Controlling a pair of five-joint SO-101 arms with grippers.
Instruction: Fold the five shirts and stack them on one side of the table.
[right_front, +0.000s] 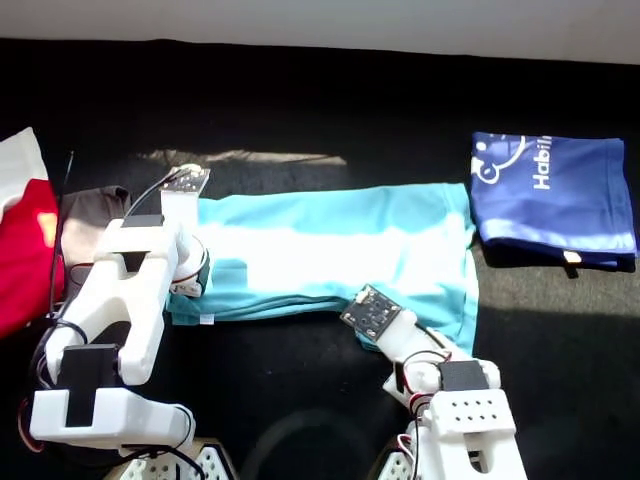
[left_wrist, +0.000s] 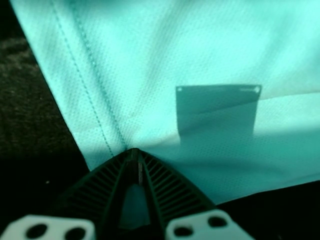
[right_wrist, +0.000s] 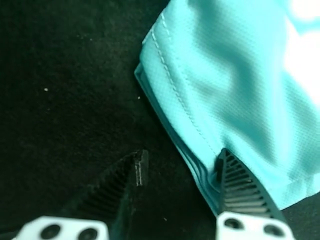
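Progress check, and honestly it's early days. The only one that looks done to me is the blue shirt (right_front: 555, 195), folded into a neat rectangle at the right side of the table (right_front: 300, 110), so I'd guess that's where the stack goes. The teal shirt (right_front: 330, 250) is the one in hand: it's stretched out long across the middle of the table, and it looks folded lengthwise into a band, but it hasn't been folded down to anything stackable yet. My left gripper (left_wrist: 135, 155) is clamped tight on a pinch of the teal fabric at the shirt's left end, right where a stitched seam runs into the jaws. My right gripper (right_wrist: 180, 170) is spread wide at the near edge, one finger against the layered hem and the other on bare black table, holding nothing. Over on the far left there's a bunched heap waiting: a red shirt (right_front: 22, 250), a dark shirt (right_front: 88, 225) and a bit of white cloth (right_front: 18, 160), which I assume is the fifth one but can't really tell. So roughly one down, one halfway, three to go.
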